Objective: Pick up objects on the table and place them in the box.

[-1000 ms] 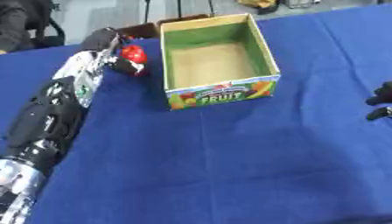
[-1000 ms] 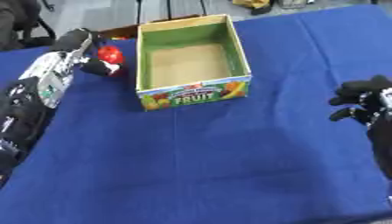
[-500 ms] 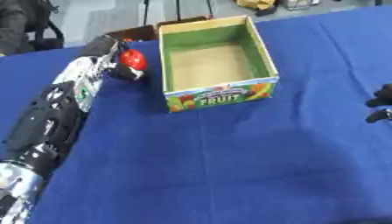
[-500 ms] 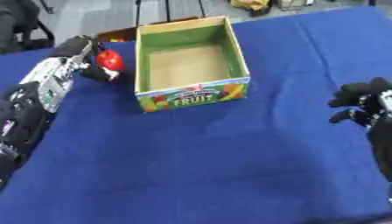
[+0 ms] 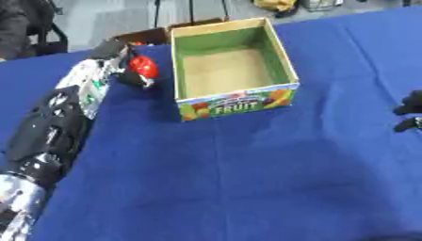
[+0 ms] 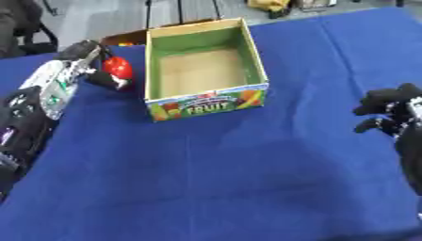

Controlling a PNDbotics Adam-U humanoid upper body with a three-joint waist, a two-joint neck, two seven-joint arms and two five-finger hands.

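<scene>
Holding a small red object [image 5: 142,67] just left of the cardboard box [image 6: 206,106], the left robot hand [image 5: 125,66] has its fingers curled round it at the far left of the blue surface [image 5: 247,179]. The object looks round and glossy, perhaps a toy fruit; I cannot say more of it than that. Whether it is lifted clear of the cloth or resting on it cannot be told from these views.

The box stands open and upright, with a green lining, a bare brown floor and nothing visible inside. Its left wall rises right beside the red object, which sits near or below the level of the rim.

The main risk, as I judge it, lies in that wall. If the object is carried sideways before it is raised above the rim, it or the fingers may strike the cardboard and push the light box to the right, or tip it. A round, smooth thing may also roll out of the curled fingers during the lift. Letting go too close to the rim could leave it falling outside, back on the cloth.

The right robot hand [image 6: 394,115] is idle at the right edge, well apart from the box, its fingers curled and holding nothing.
</scene>
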